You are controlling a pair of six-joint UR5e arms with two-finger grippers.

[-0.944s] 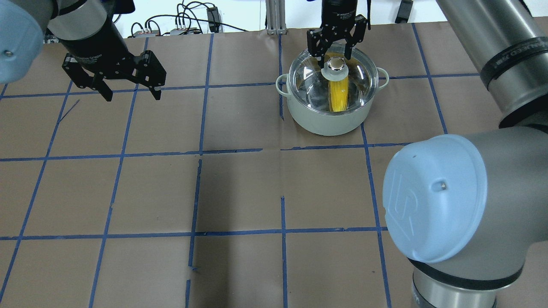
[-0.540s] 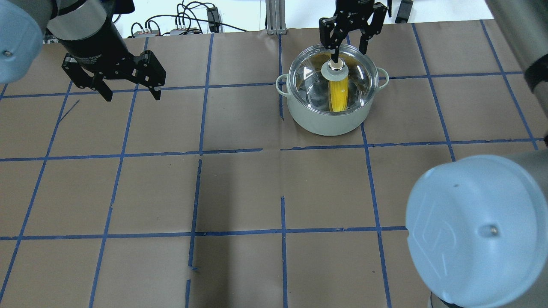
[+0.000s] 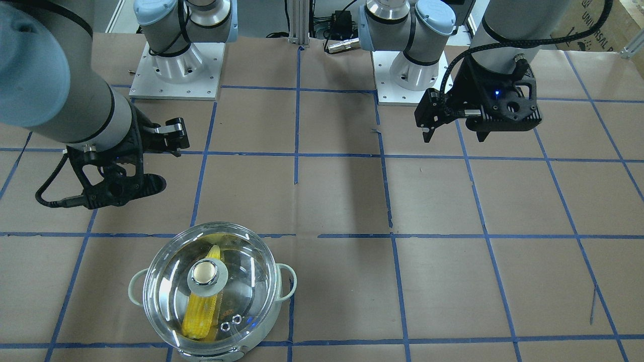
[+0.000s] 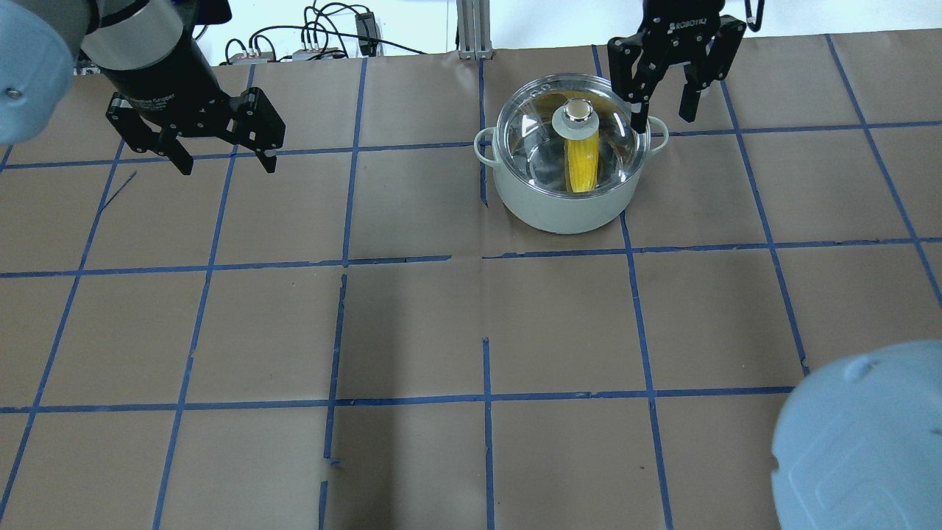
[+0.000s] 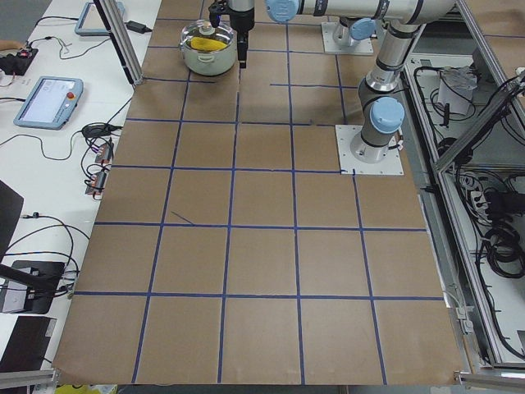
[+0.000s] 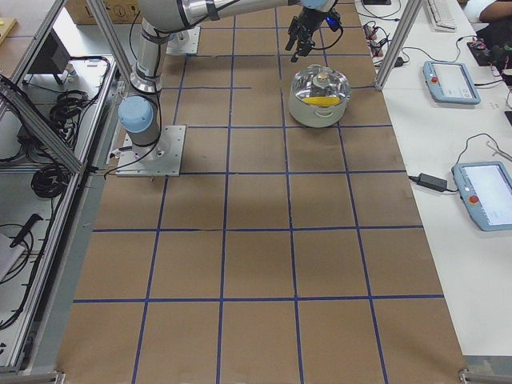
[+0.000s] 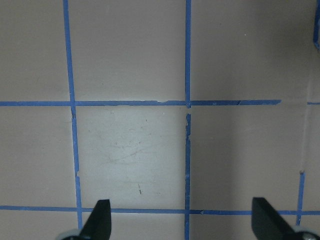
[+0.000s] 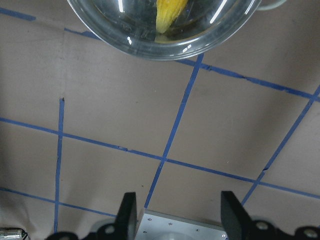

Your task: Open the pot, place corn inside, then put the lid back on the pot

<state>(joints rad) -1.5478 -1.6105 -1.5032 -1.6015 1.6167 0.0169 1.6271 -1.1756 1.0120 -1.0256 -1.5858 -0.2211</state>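
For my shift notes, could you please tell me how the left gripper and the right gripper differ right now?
The left gripper hangs over the table, far from the pot; the right gripper hangs close by the pot. The left gripper's wrist view shows only table; the right gripper's catches the lid and corn. Both are open and empty.

Left gripper [image 4: 227, 158] pointing down, jaws wide apart, empty, right gripper [image 4: 666, 110] pointing down, jaws spread, empty
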